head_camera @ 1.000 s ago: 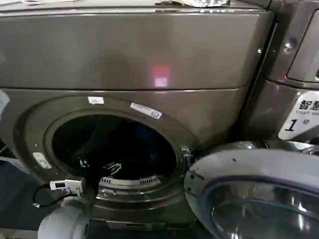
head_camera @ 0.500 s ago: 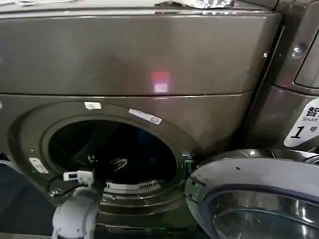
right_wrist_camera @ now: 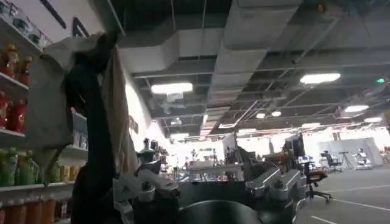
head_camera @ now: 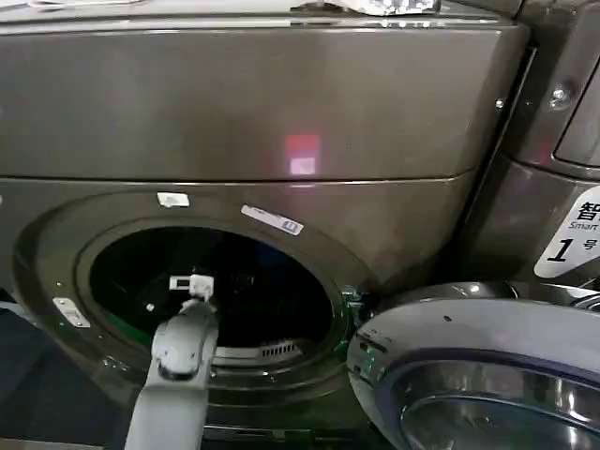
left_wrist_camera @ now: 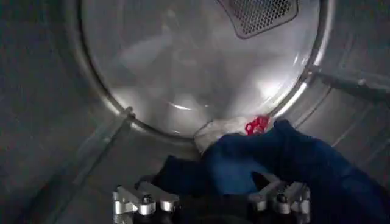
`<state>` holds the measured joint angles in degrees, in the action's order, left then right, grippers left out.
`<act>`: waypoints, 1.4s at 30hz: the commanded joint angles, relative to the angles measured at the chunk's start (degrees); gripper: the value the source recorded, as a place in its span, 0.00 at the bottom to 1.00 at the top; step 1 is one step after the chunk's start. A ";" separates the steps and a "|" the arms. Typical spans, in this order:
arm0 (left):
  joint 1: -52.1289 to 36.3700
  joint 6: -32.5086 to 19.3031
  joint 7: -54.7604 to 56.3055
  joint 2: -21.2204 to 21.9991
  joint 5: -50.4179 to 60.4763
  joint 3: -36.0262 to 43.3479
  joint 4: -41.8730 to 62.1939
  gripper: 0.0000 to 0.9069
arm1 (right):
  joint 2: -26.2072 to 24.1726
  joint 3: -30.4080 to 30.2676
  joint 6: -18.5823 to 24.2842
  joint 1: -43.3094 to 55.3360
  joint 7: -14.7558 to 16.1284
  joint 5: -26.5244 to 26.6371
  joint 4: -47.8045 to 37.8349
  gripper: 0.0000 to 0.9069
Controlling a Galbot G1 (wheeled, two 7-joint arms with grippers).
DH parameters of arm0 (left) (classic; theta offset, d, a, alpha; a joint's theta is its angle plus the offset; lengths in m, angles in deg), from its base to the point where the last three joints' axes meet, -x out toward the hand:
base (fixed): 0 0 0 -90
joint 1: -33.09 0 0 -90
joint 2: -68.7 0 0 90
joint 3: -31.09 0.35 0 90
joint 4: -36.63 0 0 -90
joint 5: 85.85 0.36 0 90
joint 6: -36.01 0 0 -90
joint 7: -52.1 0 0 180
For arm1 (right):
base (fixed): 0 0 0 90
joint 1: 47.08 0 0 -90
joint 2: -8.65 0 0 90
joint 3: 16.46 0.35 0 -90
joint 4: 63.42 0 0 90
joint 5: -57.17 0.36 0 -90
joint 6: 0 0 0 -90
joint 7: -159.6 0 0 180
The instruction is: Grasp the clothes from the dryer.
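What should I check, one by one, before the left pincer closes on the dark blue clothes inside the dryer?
1. Dryer door swung open, porthole free: ok.
2. Left arm reaches through the porthole into the drum: ok.
3. Left pincer open, fingers spread: ok.
4. Clothes lie directly ahead of the left pincer on the drum floor: ok.
5. Fabric already between the fingers: cannot tell; the blue cloth reaches one finger, but the contact is unclear.
6. Right pincer away from the dryer, pointing out into the room, open with nothing between its fingers: ok.
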<state>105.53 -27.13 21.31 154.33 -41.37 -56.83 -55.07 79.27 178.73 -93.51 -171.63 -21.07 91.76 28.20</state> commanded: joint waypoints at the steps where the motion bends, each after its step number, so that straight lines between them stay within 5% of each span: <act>1: -6.71 -26.13 -25.43 -0.66 38.95 -0.67 7.80 1.00 | -0.33 0.00 0.08 -0.27 0.00 -0.04 0.32 1.00; 4: -10.34 -24.66 -39.78 -0.70 33.69 -0.95 10.84 1.00 | -0.27 -0.46 0.14 -0.07 0.00 -0.19 0.47 1.00; 6: -12.88 -30.42 -41.66 -0.98 34.47 -0.74 12.69 1.00 | -0.20 -0.80 0.36 0.20 0.06 -1.16 0.31 1.00; 10: -17.12 -32.16 -46.36 -0.83 35.08 -0.54 15.58 1.00 | -0.23 -1.13 0.34 0.44 -0.04 -1.27 0.66 1.00; 22: -24.23 -32.45 -46.39 0.03 38.54 0.66 25.51 1.00 | -0.45 -1.34 0.59 0.39 0.02 -1.67 0.15 1.00; 42: -26.95 -29.61 -45.92 0.65 27.18 1.40 35.99 1.00 | 0.61 -2.69 1.44 0.52 0.12 -2.81 0.13 1.00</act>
<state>79.56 -56.90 -23.90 154.85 -11.32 -55.46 -22.78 79.79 176.08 -92.17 -171.07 -20.93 89.06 28.50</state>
